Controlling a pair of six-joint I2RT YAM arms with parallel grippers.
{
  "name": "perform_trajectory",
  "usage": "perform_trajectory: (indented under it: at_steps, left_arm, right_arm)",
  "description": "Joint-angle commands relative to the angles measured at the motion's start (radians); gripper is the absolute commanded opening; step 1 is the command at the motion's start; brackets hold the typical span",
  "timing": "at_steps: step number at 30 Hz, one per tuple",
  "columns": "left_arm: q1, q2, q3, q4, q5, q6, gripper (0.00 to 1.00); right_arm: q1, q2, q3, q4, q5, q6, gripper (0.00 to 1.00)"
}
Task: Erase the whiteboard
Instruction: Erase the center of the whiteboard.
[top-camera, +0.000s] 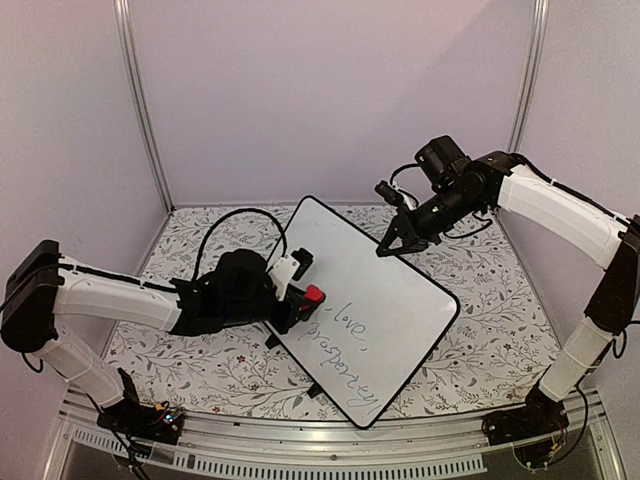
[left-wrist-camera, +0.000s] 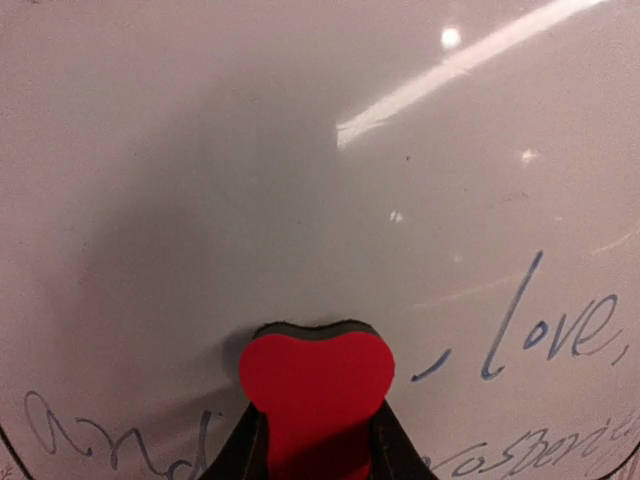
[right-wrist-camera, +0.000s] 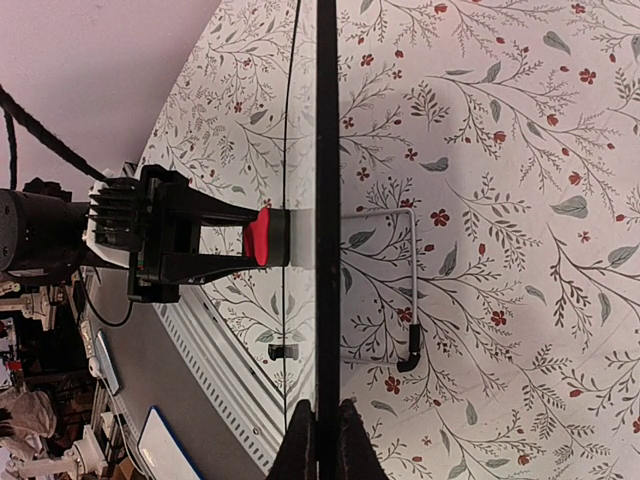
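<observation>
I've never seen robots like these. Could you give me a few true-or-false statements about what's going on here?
1. The left gripper presses a red eraser against the whiteboard. True.
2. The whiteboard is already wiped clean. False: handwriting, including "love", remains on it.
3. The right gripper is shut on the whiteboard's edge. True.
4. The table cover is plain blue. False: it is white with a leafy floral print.

Top: high, near side, whole table (top-camera: 500, 320). Left wrist: close, facing whiteboard (left-wrist-camera: 250, 150). Right wrist: edge-on, same whiteboard.
</observation>
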Motion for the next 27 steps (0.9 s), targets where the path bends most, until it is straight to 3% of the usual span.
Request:
perform_trajectory:
  at_steps: [1, 27]
  left_arm:
    - [-0.016, 0.012, -0.035, -0.082, -0.003, -0.010, 0.00]
    - [-0.064, -0.014, -0.030, -0.078, 0.003, 0.003, 0.00]
  right_arm:
    - [0.024, 0.017, 0.021, 0.020, -0.033, -0.039, 0.00]
    - [0.024, 0.022, 0.019, 0.020, -0.033, -0.041, 0.00]
